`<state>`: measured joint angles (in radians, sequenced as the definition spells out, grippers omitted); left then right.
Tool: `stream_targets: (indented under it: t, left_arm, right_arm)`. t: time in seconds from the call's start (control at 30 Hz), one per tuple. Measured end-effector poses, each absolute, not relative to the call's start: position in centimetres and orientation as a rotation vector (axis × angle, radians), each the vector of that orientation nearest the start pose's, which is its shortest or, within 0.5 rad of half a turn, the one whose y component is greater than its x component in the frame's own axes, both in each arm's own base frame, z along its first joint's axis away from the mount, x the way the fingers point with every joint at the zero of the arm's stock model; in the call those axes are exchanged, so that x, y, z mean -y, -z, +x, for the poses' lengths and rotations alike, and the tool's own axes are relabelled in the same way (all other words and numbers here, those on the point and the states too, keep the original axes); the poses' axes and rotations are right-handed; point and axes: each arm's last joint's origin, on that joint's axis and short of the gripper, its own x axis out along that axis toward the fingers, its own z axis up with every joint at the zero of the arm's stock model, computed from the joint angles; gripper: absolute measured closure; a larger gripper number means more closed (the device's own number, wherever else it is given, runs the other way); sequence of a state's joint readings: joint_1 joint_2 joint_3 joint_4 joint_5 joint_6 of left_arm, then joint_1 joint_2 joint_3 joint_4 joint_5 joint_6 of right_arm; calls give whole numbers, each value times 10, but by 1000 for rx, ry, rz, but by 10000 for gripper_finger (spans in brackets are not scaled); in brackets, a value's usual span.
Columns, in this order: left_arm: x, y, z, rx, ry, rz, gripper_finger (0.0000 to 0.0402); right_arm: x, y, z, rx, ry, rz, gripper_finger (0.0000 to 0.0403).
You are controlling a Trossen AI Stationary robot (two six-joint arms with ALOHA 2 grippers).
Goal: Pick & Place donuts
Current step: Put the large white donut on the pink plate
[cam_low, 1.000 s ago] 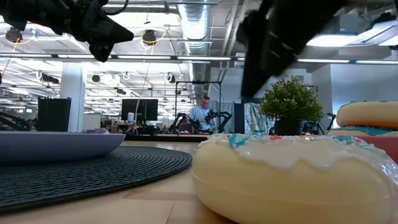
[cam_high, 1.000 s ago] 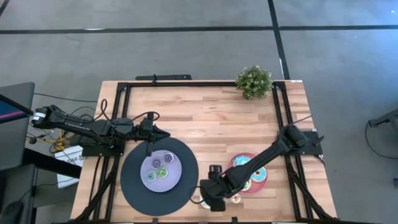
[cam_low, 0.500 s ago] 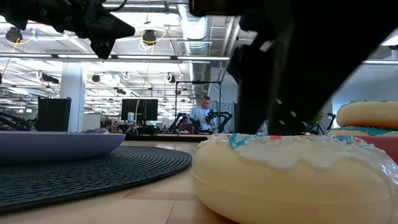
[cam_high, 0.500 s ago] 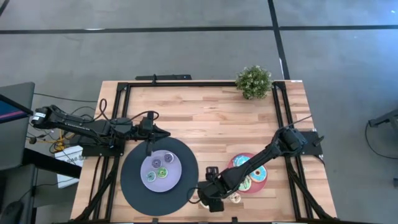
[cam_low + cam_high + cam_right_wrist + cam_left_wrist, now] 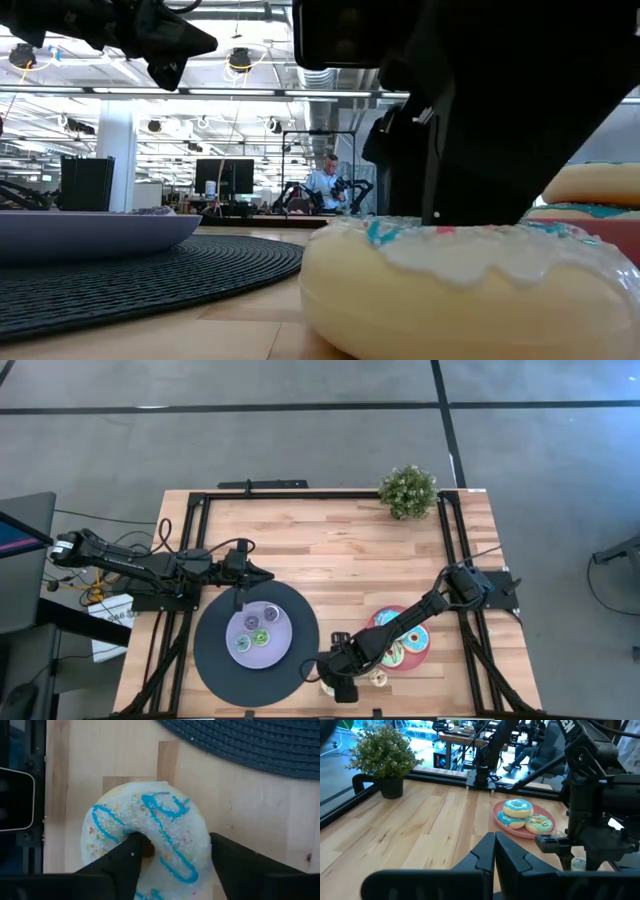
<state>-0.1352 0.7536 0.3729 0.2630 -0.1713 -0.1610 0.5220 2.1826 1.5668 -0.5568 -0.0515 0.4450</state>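
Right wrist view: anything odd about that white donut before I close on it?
Nothing damaged. The white donut lies flat on bare wood beside the black mat. The right gripper sits off-centre: one finger in its hole, the other outside its rim.

A white-iced donut [image 5: 150,837] with blue squiggles and tiny sprinkles lies flat on the bench, near the front edge. One dark finger dips into its hole and the other sits at its outer side. Three more big donuts [image 5: 525,817] are piled together farther right, two iced blue and one green. Four tiny donuts [image 5: 256,631] lie close together to the left.
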Motion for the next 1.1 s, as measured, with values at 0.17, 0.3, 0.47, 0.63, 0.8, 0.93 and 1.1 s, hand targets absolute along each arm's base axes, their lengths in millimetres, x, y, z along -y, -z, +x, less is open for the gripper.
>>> stream_targets:
  t: [0.17,0.3,0.47,0.63,0.8,0.93,1.1]
  left_arm:
    - [18,-238,172,-113,-45,-143,397]
    - [19,-237,172,-114,-37,-144,397]
    - [19,-238,172,-114,-36,-144,397]
    - [19,-238,172,-115,-29,-145,397]
    - [19,-238,172,-114,-28,-145,397]
    - [19,-238,172,-111,-28,-146,397]
    - [19,-240,172,-89,-26,-149,397]
  right_arm:
    - [-222,-141,382,-1247,-245,112,247]
    - [-220,-154,378,-1248,-259,116,287]
    - [-212,-195,370,-1194,-266,138,313]
    - [-207,-246,336,-1182,-220,126,321]
    - [-210,-259,273,-1208,-79,216,321]
    - [-204,-245,224,-1197,88,391,321]
    - [-196,-225,188,-1189,242,621,321]
